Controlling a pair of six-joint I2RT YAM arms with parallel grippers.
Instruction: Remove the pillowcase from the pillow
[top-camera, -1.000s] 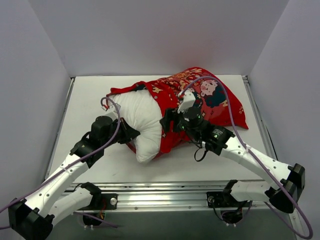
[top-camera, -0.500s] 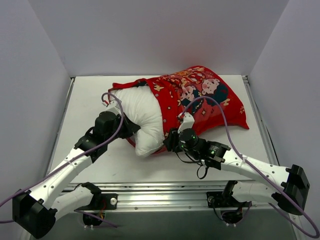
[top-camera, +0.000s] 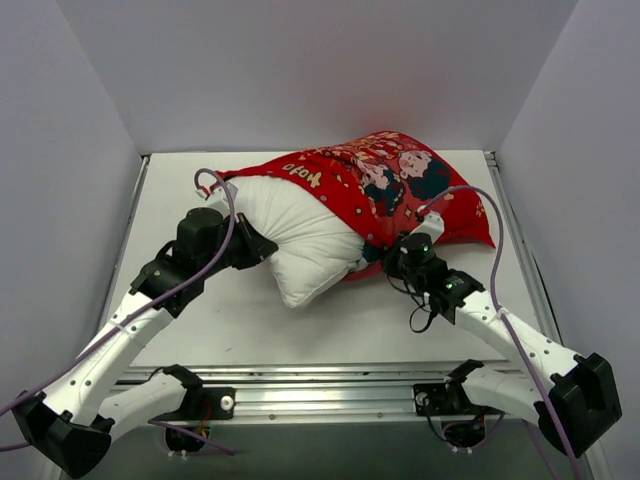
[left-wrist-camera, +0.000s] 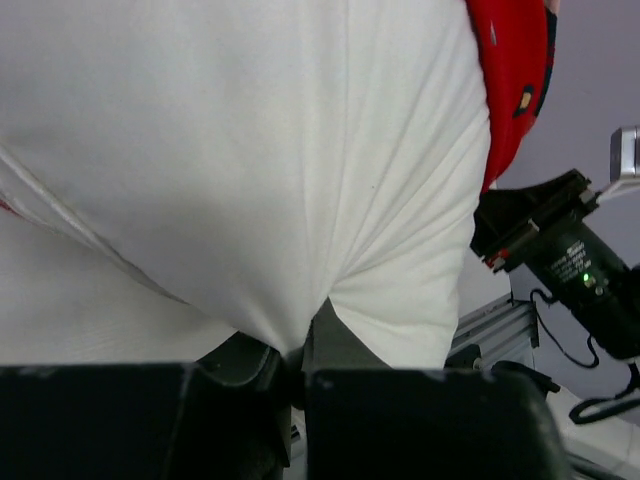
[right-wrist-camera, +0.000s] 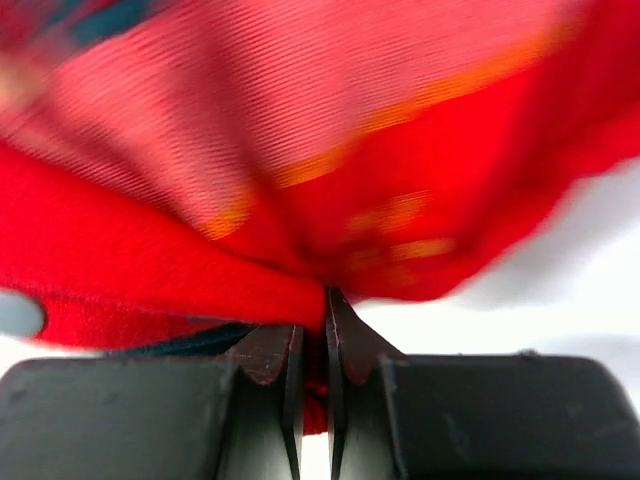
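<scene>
Left gripper (left-wrist-camera: 297, 358) pinches pillow (top-camera: 300, 235) end at 9 o'clock, likely as anchor. Right gripper (right-wrist-camera: 312, 330) clamped on pillowcase (top-camera: 390, 190) lower edge, set for pull toward 3 o'clock.

Overhead overview, two seemingly point-blank wrist-views

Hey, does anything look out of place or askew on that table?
The bright red printed pillowcase is bunched, covering only the right part of the plump white pillow; its left end is bare. Nothing looks torn or spilled.
</scene>
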